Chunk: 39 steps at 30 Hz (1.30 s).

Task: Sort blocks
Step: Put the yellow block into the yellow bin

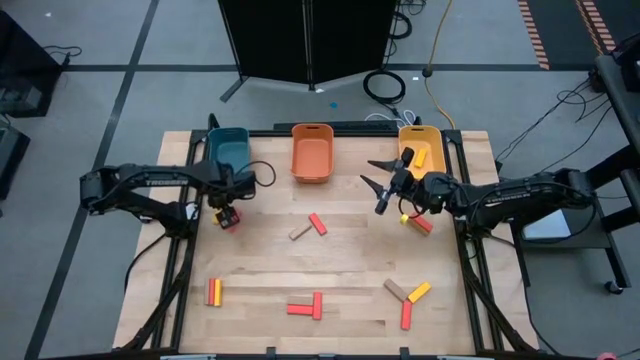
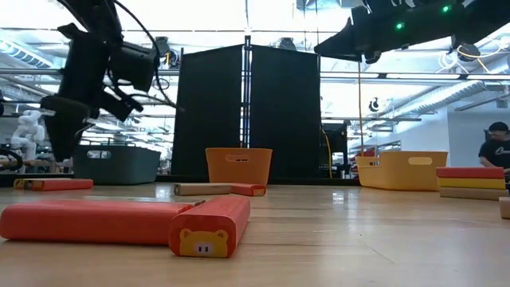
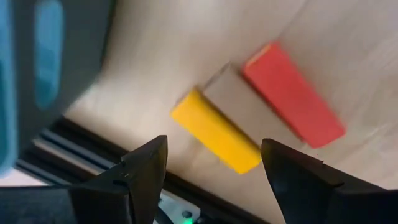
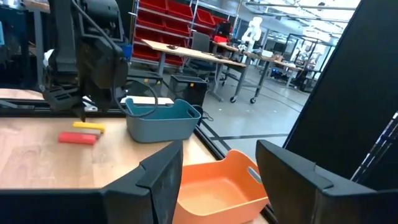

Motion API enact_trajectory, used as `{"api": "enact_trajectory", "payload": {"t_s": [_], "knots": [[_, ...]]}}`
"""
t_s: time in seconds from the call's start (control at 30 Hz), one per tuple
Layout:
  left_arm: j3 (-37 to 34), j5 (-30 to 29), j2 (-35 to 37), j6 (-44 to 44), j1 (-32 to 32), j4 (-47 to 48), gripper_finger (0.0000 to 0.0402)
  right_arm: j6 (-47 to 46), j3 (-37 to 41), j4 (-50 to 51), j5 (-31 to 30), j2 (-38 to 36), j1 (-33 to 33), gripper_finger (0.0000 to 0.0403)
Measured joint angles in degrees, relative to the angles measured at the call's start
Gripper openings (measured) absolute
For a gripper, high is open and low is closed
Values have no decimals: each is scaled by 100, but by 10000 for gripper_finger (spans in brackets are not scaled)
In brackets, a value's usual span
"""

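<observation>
A: From above: left gripper (image 1: 226, 205) hovering right over a small cluster of blocks (image 1: 228, 217) just in front of the teal bin (image 1: 229, 150). Right gripper (image 1: 391, 186) up between the orange bin (image 1: 311, 152) and yellow bin (image 1: 421, 146), near a red block (image 1: 421, 224).

B: Low view: left arm hanging at the far left, nothing pinched; blocks beneath it not clear from here.

A: Left wrist view: fingers (image 3: 134, 174) spread and empty, yellow block (image 3: 215, 130) lying between them, tan block (image 3: 239, 106) and red one (image 3: 291, 94) touching side by side beyond. Long axes slanting across the gap, not square to it. Probably needs a wrist turn before dropping.

B: Right wrist view: right fingers (image 4: 155, 180) parted, holding nothing, pointed over the orange bin. Left arm clearly nearer that cluster.
</observation>
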<state>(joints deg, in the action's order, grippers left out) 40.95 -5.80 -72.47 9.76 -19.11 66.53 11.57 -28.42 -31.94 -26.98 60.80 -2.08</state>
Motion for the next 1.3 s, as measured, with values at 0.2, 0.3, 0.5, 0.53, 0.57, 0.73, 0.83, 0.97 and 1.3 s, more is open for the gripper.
{"api": "enact_trajectory", "payload": {"t_s": [0.2, 0.3, 0.5, 0.53, 0.57, 0.73, 0.83, 0.97, 1.3], "knots": [[318, 95, 0, -186, 12, -301, 258, 8, 0, -456, 4, 0, -11, 199], [335, 471, -1, -485, 82, -489, 258, 160, 0, -675, 4, 0, -59, 199], [336, 799, -218, -883, 246, -488, 258, 131, 0, -699, 6, 2, -213, 199], [341, 862, -277, -910, 284, -480, 258, 131, 0, -699, 6, 2, -236, 199], [362, 898, -339, -928, 321, -466, 258, 131, 0, -696, 7, 2, -245, 199], [619, 754, -586, -1056, 446, -353, 258, 131, 0, -686, 26, 2, -247, 199], [674, 726, -619, -1055, 466, -217, 258, 125, 0, -638, 26, 2, -246, 199], [673, 705, -619, -1178, 468, 122, 258, 129, 0, -527, 25, 2, -246, 199], [673, 83, -619, -1999, 575, 119, 258, 129, 0, -522, 24, 2, -246, 199]]}}
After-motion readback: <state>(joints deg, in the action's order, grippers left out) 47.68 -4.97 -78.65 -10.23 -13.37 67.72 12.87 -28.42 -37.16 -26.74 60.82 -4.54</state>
